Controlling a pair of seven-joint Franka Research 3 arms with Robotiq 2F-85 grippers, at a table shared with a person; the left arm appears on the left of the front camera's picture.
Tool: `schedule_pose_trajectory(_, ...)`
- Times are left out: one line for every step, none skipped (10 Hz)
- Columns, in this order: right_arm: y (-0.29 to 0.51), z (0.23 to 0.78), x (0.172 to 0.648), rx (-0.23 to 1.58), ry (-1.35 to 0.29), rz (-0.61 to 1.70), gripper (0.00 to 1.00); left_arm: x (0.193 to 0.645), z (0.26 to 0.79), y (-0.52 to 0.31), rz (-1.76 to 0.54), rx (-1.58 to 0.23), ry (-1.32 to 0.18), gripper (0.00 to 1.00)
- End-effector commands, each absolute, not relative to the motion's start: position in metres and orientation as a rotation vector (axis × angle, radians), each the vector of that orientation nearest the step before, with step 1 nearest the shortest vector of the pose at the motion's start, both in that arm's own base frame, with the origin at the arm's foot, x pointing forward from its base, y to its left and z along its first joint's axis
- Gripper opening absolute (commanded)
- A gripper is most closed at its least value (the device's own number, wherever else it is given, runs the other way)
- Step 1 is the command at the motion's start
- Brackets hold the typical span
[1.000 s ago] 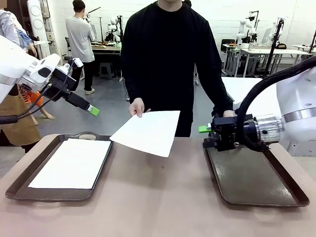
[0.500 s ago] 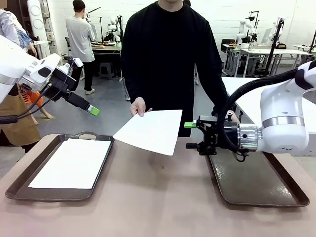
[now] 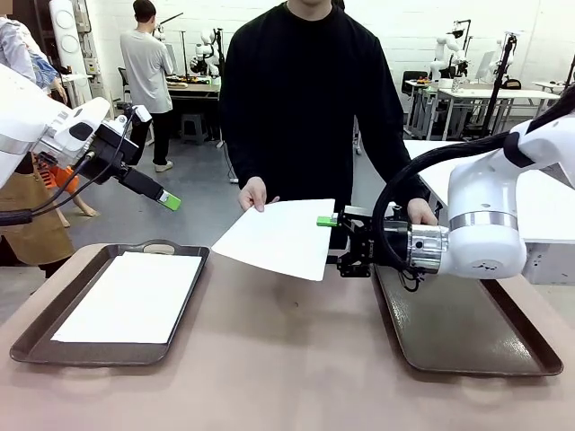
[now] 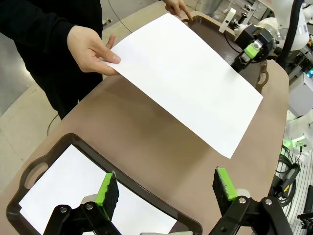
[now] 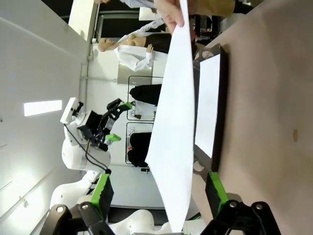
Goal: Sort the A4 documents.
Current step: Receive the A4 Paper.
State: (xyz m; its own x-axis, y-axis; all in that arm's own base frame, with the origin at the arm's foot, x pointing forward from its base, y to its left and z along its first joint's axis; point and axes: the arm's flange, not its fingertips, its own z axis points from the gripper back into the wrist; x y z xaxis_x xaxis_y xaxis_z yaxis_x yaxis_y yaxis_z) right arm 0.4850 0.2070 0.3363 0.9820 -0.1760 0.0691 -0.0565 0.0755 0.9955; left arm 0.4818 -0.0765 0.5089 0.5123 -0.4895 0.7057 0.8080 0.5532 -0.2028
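Front view: since a second ago the right gripper [image 3: 329,242] has moved from above the right tray [image 3: 467,328] to the edge of the sheet [image 3: 277,238] a person's hand [image 3: 252,194] holds above the table [image 3: 287,377]; its jaws stand wide, the edge between them. Two sheets: the second sheet [image 3: 130,296] lies in the left tray [image 3: 27,346]. Two trays. The left gripper [image 4: 166,190] hangs wide open above that tray. No readable writing.

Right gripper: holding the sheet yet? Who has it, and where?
No. The right gripper is open at the sheet's edge. The person's hand holds it by a far corner.
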Motion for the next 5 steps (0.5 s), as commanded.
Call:
schedule_pose_trajectory(0.222,0.331,0.505,1.503,-0.209,-0.151,1.00,0.481,0.508,-0.076,-0.841,-0.577,-0.660,1.00)
schedule_pose_trajectory(0.226,0.331,0.507,1.512,-0.203,-0.152,1.00,0.481,0.508,-0.076,-0.841,-0.577,-0.660,1.00)
schedule_pose_trajectory(0.229,0.330,0.510,1.513,-0.201,-0.150,1.00,0.481,0.508,-0.076,-0.841,-0.577,-0.660,1.00)
schedule_pose_trajectory(0.230,0.328,0.515,1.495,-0.212,-0.148,1.00,0.481,0.508,-0.076,-0.841,-0.577,-0.660,1.00)
schedule_pose_trajectory(0.229,0.328,0.518,1.501,-0.206,-0.154,1.00,0.481,0.508,-0.076,-0.841,-0.577,-0.660,1.00)
